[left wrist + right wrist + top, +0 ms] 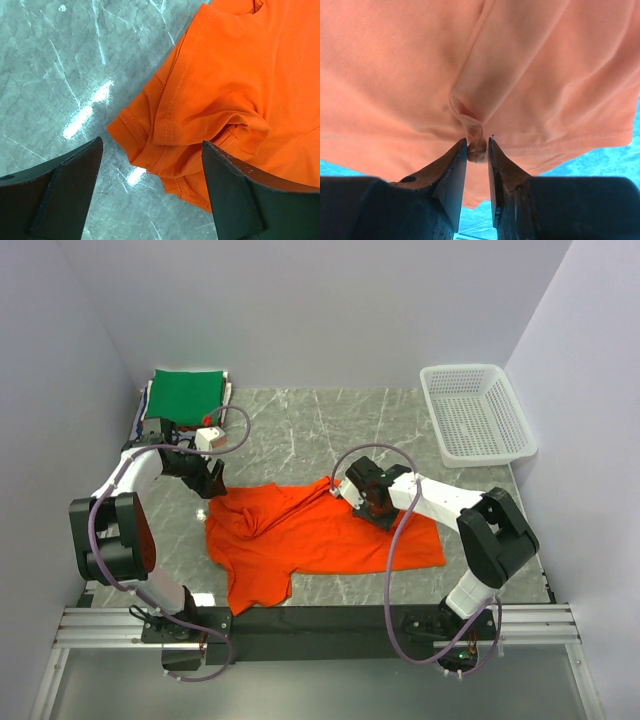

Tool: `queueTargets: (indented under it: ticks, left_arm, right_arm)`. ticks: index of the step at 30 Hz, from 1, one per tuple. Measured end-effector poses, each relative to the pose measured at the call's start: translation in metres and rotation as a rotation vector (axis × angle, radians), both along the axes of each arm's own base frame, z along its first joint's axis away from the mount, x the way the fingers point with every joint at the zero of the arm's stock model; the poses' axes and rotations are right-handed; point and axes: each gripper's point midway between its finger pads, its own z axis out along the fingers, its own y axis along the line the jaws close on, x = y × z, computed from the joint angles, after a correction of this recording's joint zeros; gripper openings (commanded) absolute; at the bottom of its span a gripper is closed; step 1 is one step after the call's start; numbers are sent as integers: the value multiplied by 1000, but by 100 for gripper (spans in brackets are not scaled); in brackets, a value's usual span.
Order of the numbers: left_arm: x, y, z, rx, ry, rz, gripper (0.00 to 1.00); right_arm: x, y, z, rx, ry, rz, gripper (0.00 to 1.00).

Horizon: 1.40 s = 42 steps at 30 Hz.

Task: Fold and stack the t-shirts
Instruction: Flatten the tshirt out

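An orange t-shirt (320, 535) lies rumpled across the marble table (300, 430) between the arms. My right gripper (372, 508) is pressed onto its right half. In the right wrist view the right gripper (477, 145) is closing on a pinched fold of the orange t-shirt (475, 75). My left gripper (212, 484) hovers at the shirt's upper left corner. In the left wrist view the left gripper (152, 165) stands open, with a bunched sleeve hem of the orange t-shirt (200, 115) between its wide-set jaws. A folded green t-shirt (188, 394) tops a stack at the back left.
A white lattice basket (478, 415) stands at the back right corner. Walls close in on the left, back and right. A black rail (320, 620) with the arm bases runs along the near edge.
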Motion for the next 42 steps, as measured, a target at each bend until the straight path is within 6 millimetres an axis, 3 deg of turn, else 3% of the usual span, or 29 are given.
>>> queueTargets:
  ticks: [4,6,7,9,15,19,23,27,32,34,38,42]
  left_arm:
    - [0,0,0,4,-4,-7,86]
    - [0,0,0,4,-5,-7,86]
    - [0,0,0,5,-5,-8,86]
    - [0,0,0,6,-5,-11,86]
    - [-8,-1,-3,21,-7,-71,79]
    - [-18,-11,-3,42,-34,-161,80]
    - [-34,-28,-4,64,-63,-261,82]
    - [-38,-41,-5,87,-91,-333,84]
    - [-25,-48,-7,98,-111,-316,77]
    - [-10,-44,-9,86,-74,-263,76]
    - [27,-23,-11,34,11,-108,76]
    - [24,3,-16,-27,136,67,74]
  right_arm:
    - [-2,0,-6,-6,23,5,28]
    - [-3,0,-7,-9,33,13,17]
    - [-4,0,-7,-10,35,16,8]
    - [-4,-1,-7,-12,39,23,0]
    - [-1,1,4,0,31,17,0]
    - [10,1,21,44,-17,-9,0]
    - [24,-9,34,70,-55,-66,0]
    - [37,-24,40,77,-75,-129,0]
    - [50,-45,50,82,-98,-204,0]
    - [50,-49,51,81,-99,-216,0]
    - [45,-49,51,84,-83,-214,0]
    - [43,-49,51,83,-74,-213,0]
